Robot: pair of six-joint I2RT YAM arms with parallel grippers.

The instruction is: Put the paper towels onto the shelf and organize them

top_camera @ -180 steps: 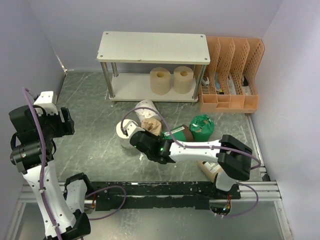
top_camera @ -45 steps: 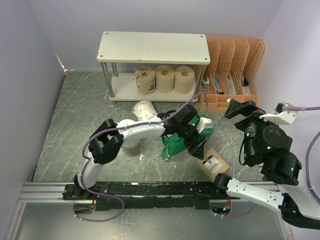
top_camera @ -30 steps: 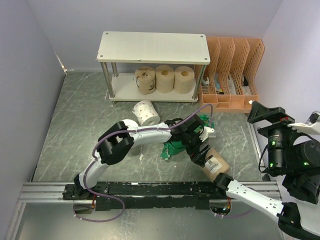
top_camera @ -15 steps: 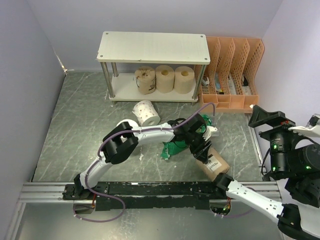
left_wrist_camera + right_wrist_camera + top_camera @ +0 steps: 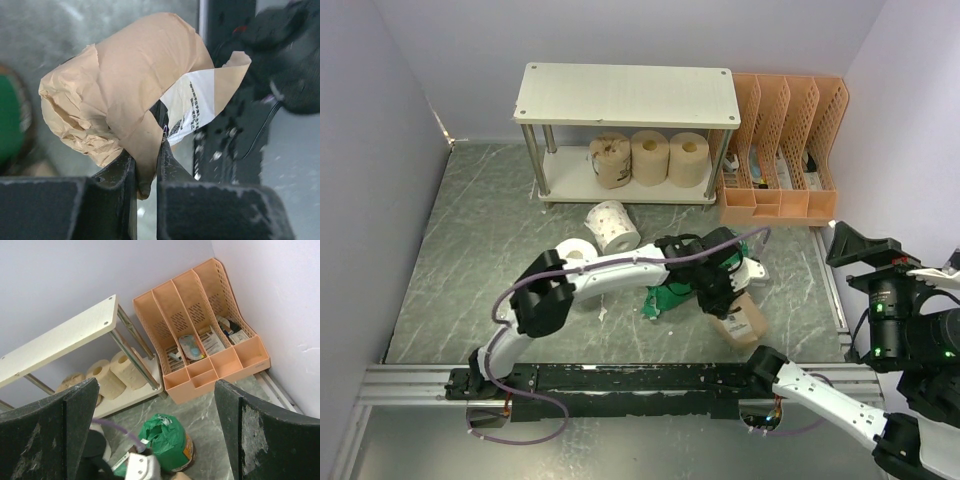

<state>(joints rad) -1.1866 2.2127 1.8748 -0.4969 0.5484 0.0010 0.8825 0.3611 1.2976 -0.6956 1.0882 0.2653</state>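
My left gripper [image 5: 728, 292] [image 5: 146, 161] is shut on a flap of the wrapper of the brown labelled paper towel roll [image 5: 741, 319] [image 5: 125, 95], which lies on the floor near the rail. Three tan rolls [image 5: 649, 156] stand on the lower board of the shelf [image 5: 625, 95] [image 5: 60, 340]. One white roll lies and another stands upright in front of the shelf. One green-wrapped roll [image 5: 668, 296] lies under the left arm, and another [image 5: 167, 440] stands upright beside it. My right gripper [image 5: 865, 250] [image 5: 155, 385] is open, raised high at the right and holds nothing.
An orange perforated file rack [image 5: 780, 150] [image 5: 205, 335] with small items stands right of the shelf against the back wall. The black rail [image 5: 620, 380] runs along the near edge. Walls close in on the left, right and back.
My left gripper has shut on the brown labelled roll's wrapper after reaching it past the green roll. The roll has turned slightly. The right arm has moved up and to the right.
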